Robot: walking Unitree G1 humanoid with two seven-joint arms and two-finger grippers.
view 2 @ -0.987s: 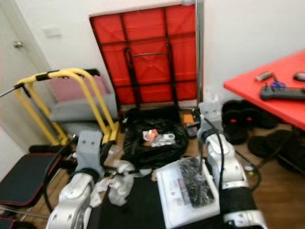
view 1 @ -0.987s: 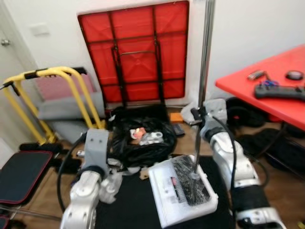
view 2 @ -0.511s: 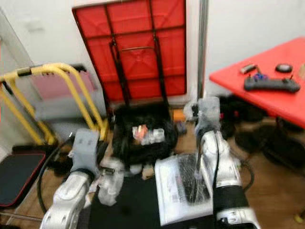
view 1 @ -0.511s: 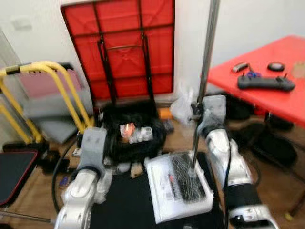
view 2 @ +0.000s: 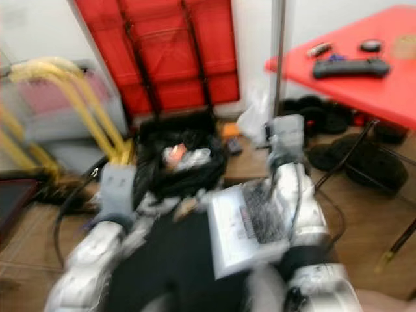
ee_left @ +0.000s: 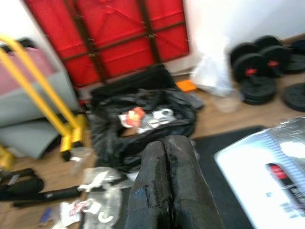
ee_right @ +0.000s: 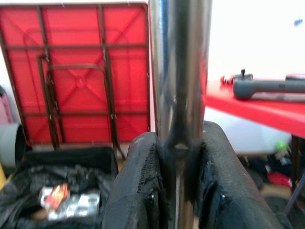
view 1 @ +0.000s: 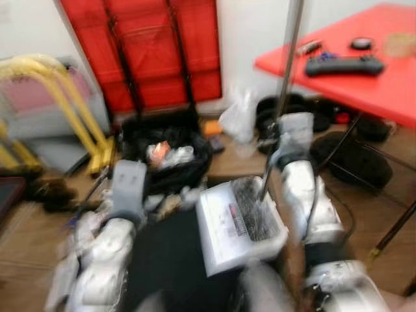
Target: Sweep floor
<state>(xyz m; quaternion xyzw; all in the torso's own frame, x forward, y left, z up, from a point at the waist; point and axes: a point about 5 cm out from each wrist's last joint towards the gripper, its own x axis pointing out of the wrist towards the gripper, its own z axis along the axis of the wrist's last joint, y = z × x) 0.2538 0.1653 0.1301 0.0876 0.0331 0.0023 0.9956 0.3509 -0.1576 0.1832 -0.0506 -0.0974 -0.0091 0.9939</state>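
Right claw (ee_right: 178, 186) clamped on broom pole (ee_right: 180, 95), left claw (ee_left: 164, 191) pinched shut, empty. Head views blurred; I risk clipping red table (view 1: 364, 78) or tipping dustpan (view 1: 237, 224)

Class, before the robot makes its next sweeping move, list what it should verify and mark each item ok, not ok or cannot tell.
1. Right gripper clamped on the metal broom pole: ok, a finger on each side.
2. Left gripper free: ok, fingers shut together, nothing between them.
3. Broom head sitting in the white dustpan: ok, dark bristles lie in it.
4. Litter left to sweep: not ok, white scraps lie on the floor beside the black mat.
5. Black rubbish bag open for tipping: ok.
6. Head camera steady: not ok, both eye views are blurred.
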